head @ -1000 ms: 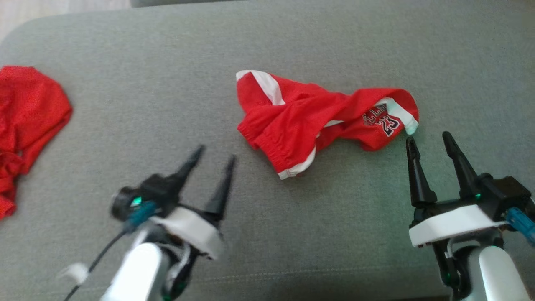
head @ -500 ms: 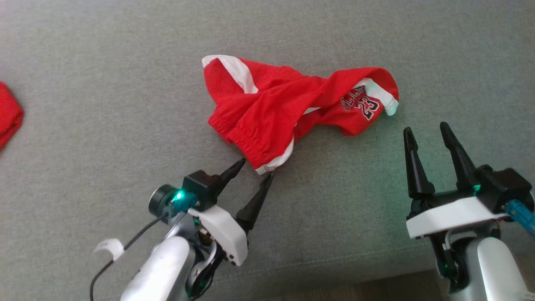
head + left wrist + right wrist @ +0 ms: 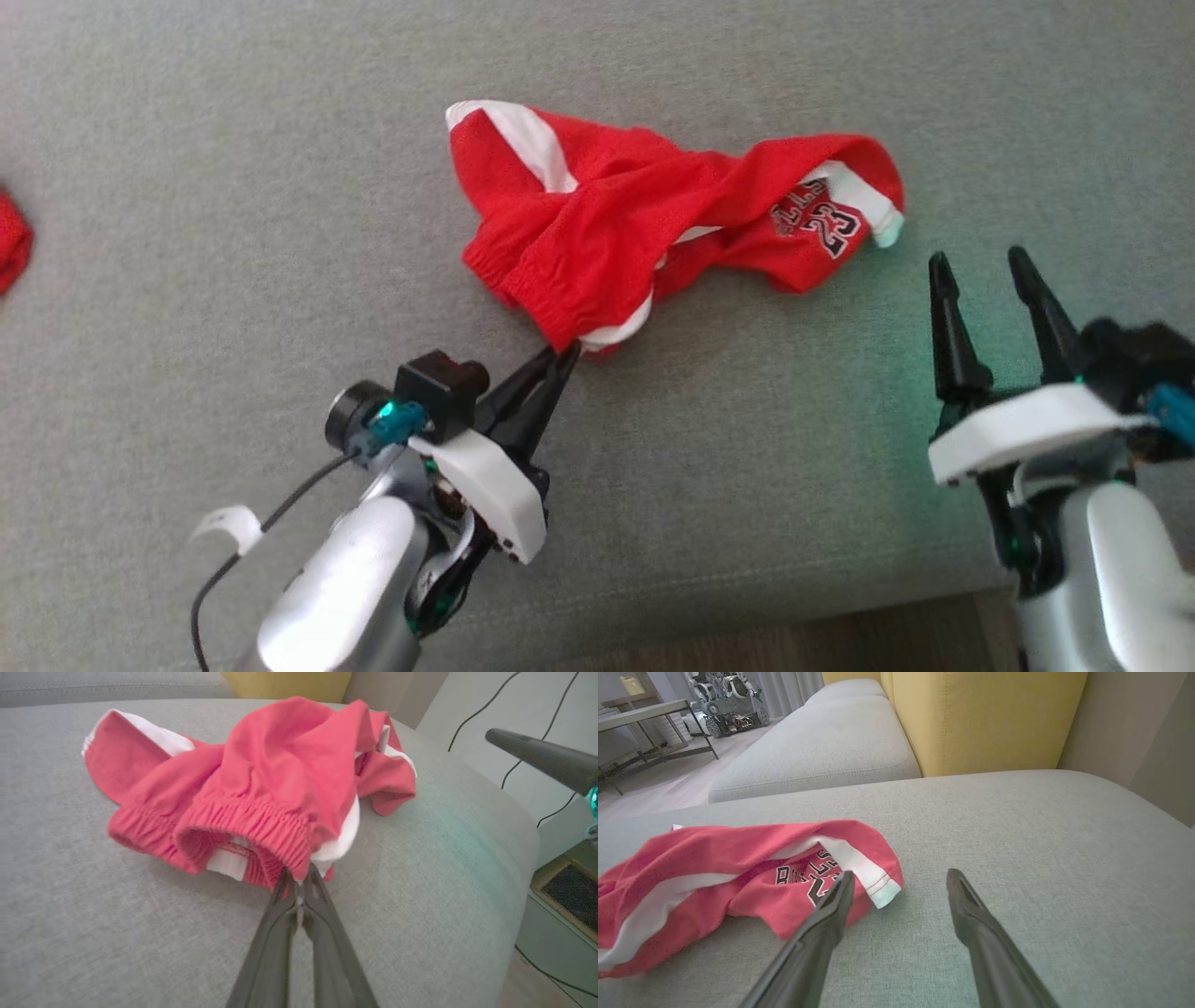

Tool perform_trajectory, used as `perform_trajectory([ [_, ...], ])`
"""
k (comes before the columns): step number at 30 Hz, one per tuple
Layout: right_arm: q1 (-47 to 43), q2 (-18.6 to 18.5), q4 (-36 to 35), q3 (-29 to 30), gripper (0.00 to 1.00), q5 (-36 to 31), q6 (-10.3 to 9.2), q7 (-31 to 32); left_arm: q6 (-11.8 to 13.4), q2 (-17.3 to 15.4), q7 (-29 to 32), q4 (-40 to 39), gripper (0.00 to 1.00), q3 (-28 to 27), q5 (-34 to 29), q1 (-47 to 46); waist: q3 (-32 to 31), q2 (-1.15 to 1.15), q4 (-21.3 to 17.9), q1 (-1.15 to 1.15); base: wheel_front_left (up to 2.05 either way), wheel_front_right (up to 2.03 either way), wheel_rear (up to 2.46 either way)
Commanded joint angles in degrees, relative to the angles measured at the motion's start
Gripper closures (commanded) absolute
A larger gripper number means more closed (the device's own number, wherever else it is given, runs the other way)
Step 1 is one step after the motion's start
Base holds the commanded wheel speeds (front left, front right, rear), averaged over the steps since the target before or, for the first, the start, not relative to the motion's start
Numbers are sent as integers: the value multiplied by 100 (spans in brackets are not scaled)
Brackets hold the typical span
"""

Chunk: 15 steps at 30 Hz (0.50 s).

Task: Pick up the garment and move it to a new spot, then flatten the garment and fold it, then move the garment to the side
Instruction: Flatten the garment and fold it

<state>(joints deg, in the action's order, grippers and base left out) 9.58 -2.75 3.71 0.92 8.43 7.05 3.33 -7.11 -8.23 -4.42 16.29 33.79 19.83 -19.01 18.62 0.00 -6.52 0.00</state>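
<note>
Left hand (image 3: 564, 355) pinched shut on the elastic waistband corner of the crumpled red-and-white mesh shorts (image 3: 616, 233) — the heap's near edge, lifted slightly off the grey fabric sofa cushion (image 3: 233, 187) where the rest lies. Right hand (image 3: 982, 263) — fingers spread wide, holding nothing — sits just beside the shorts' numbered end
</note>
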Motion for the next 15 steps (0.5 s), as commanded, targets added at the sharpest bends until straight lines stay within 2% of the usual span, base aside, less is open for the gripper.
perform_trajectory([
  [1, 231, -13, -130, -83, 0, -39, 44, 80, -12, -67, -89, -206, 100, -209, 15, -233, 52, 0, 60, 0, 0, 0, 0],
  [10, 904, -81, 462, -29, 0, -306, 44, 1000, -14, -41, -222, -191, 100, -132, -33, -510, 339, 0, 289, 0, 0, 0, 0],
  [15, 1089, -103, 554, 53, 0, -374, 44, 1237, -11, -42, -317, -149, 100, -132, -33, -622, 466, 0, 339, 0, 0, 0, 0],
])
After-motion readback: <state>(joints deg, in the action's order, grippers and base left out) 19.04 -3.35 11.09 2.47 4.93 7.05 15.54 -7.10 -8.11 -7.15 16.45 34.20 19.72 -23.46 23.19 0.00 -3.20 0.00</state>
